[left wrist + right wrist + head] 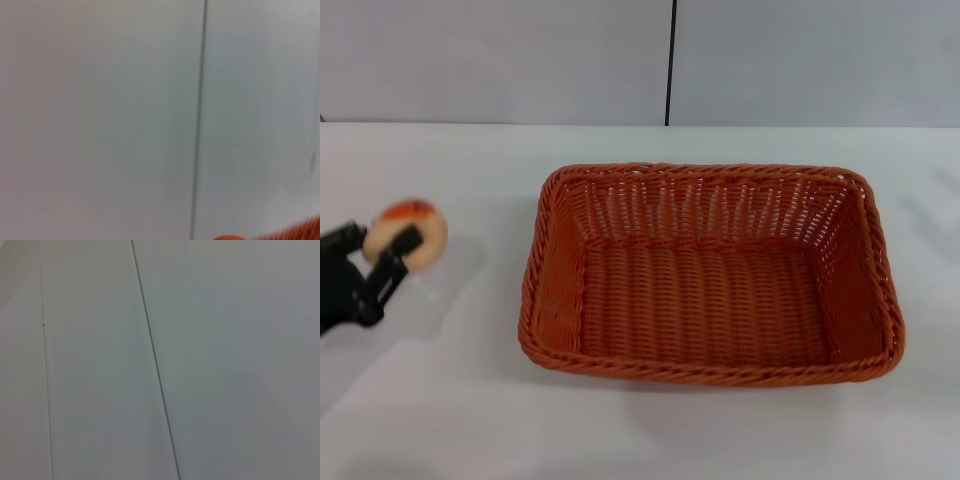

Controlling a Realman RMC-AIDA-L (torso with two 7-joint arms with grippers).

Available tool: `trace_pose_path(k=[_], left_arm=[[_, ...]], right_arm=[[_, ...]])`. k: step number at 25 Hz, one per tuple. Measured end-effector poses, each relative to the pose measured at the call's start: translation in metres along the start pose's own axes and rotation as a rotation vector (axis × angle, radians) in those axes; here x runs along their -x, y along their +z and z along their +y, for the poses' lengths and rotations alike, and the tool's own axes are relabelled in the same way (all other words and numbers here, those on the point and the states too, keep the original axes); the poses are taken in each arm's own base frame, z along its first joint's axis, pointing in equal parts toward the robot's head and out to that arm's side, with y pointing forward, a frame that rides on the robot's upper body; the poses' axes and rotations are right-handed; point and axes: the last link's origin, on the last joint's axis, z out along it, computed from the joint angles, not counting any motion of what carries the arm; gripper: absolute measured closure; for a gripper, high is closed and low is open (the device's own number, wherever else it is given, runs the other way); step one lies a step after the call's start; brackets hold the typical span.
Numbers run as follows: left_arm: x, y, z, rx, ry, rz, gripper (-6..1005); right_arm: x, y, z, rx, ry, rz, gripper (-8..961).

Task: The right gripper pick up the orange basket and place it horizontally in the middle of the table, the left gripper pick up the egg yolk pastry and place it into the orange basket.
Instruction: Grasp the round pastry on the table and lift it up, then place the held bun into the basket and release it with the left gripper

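From my remote station, the white table [470,420] fills the head view, and the orange basket [710,275] lies flat and lengthwise across the centre and right of the frame, open side up. At the left edge, well apart from the basket, my left gripper [382,252] has its black fingers clamped on the egg yolk pastry [408,233], red patch tilted upward, above the table. The right gripper shows in none of my views.
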Motion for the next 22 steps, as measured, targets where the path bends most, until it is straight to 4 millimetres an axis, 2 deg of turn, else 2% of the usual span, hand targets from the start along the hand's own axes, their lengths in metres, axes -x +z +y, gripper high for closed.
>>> trace_pose_path(k=[3,5,6,7,10,12,15,17,20,22], left_arm=[[-0.021,0.021,-0.001,0.101,-0.032,0.074,735],[-0.029,0.035,0.001,0.167,-0.05,0.096,748],[-0.029,0.035,0.001,0.167,-0.05,0.096,757],[-0.037,0.057,0.011,0.279,-0.066,0.106,765],[-0.038,0.075,0.022,0.368,-0.081,0.101,790],[-0.038,0.096,0.037,0.462,-0.106,0.093,803],[-0.037,0.1,0.042,0.481,-0.114,0.089,822],[-0.031,0.11,0.052,0.495,-0.13,0.075,825],[-0.027,0.11,0.055,0.485,-0.139,0.071,812],[-0.025,0.107,0.056,0.481,-0.143,0.067,730]], right_arm=[[-0.001,0.0,0.001,-0.001,0.006,-0.001,255],[-0.003,-0.001,0.001,-0.005,0.016,-0.004,255],[-0.004,-0.001,0.002,-0.008,0.02,-0.006,255],[-0.005,-0.002,0.002,-0.012,0.026,-0.008,255],[-0.006,-0.003,0.003,-0.011,0.029,-0.009,255],[-0.006,-0.003,0.005,-0.001,0.034,-0.014,255],[-0.006,-0.004,0.006,0.003,0.037,-0.017,255],[-0.006,-0.005,0.007,0.005,0.038,-0.018,255],[-0.007,-0.005,0.007,0.005,0.039,-0.016,255],[-0.007,-0.006,0.007,0.004,0.038,-0.015,255]])
